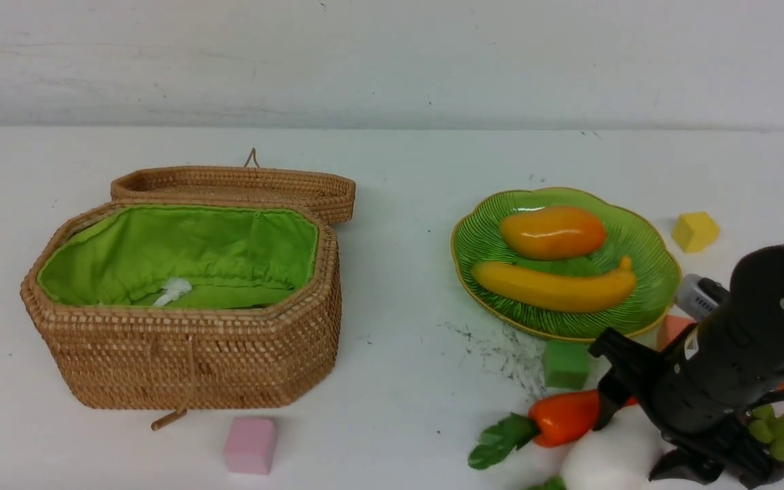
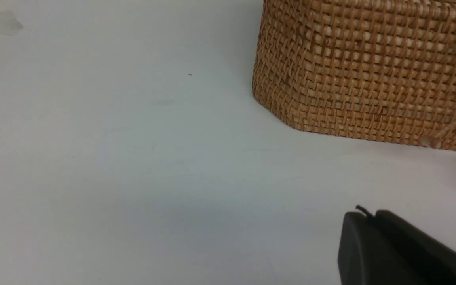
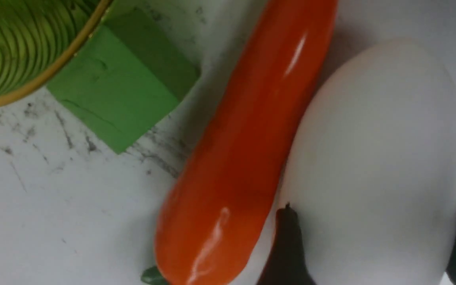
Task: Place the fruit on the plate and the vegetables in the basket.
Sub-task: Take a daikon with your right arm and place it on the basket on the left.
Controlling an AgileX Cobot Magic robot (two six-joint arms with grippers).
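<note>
Radish [image 3: 374, 138], fat white glossy toy, lay between spread jaws of right gripper [image 3: 376, 208]; long orange carrot [image 3: 244, 138] alongside.

The carrot [image 3: 244, 130] hugs the radish [image 3: 374, 158], a green cube [image 3: 121, 87] crowds the plate [image 3: 34, 85], the basket [image 1: 194, 361] stands open.

My claw [image 1: 630, 449] is black, the carrot [image 1: 564, 416] glossy orange, the radish [image 1: 599, 466] white. The ribbed green plate [image 1: 652, 255] has a gold rim.
</note>
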